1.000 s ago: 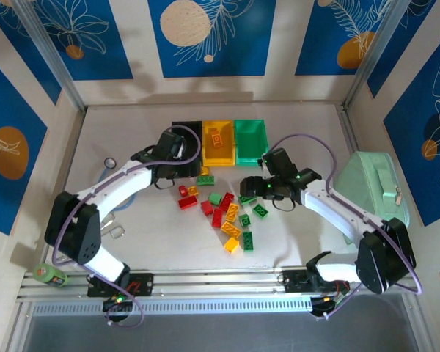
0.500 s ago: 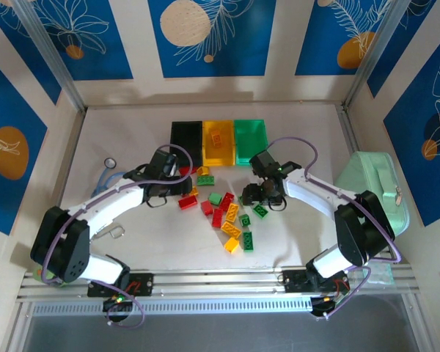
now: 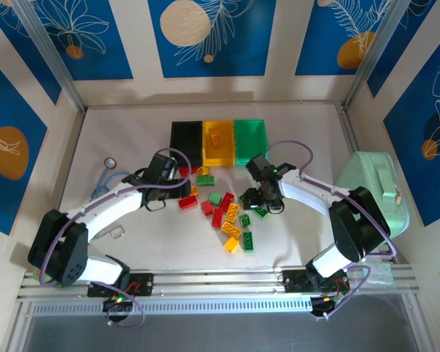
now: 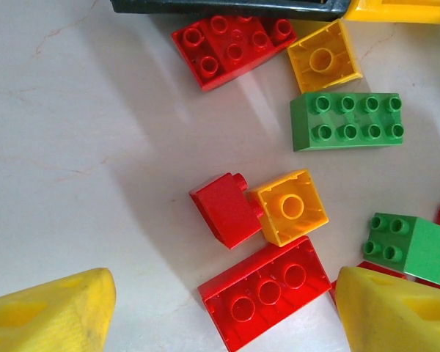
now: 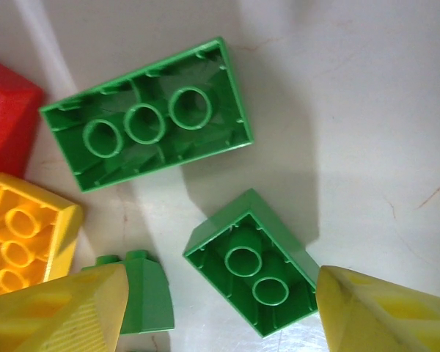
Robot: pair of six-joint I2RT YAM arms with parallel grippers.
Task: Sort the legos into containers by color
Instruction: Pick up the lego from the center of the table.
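Red, yellow and green legos point(image 3: 225, 211) are lying in a loose pile on the white table point(image 3: 132, 125), just in front of the containers point(image 3: 218, 143), which are sitting in a row: black, yellow, green from left to right. One orange-yellow brick point(image 3: 217, 137) is lying in the yellow bin.

You are holding your left jaws apart, low over the pile's left edge. In the left wrist view their yellow pads point(image 4: 51, 312) are standing either side of a red brick point(image 4: 264, 293), with bare table showing between the left pad and the brick. Just beyond it, a small red brick point(image 4: 224, 209) is touching a yellow one point(image 4: 288, 207).

You are holding your right jaws apart too, at the pile's right edge, straddling an upturned green brick point(image 5: 253, 271). Whether the right-hand pad point(image 5: 381, 315) is touching its corner, I cannot tell. A longer upturned green brick point(image 5: 147, 121) is lying just beyond. A mint-green case point(image 3: 370, 191) is sitting well apart at the right.
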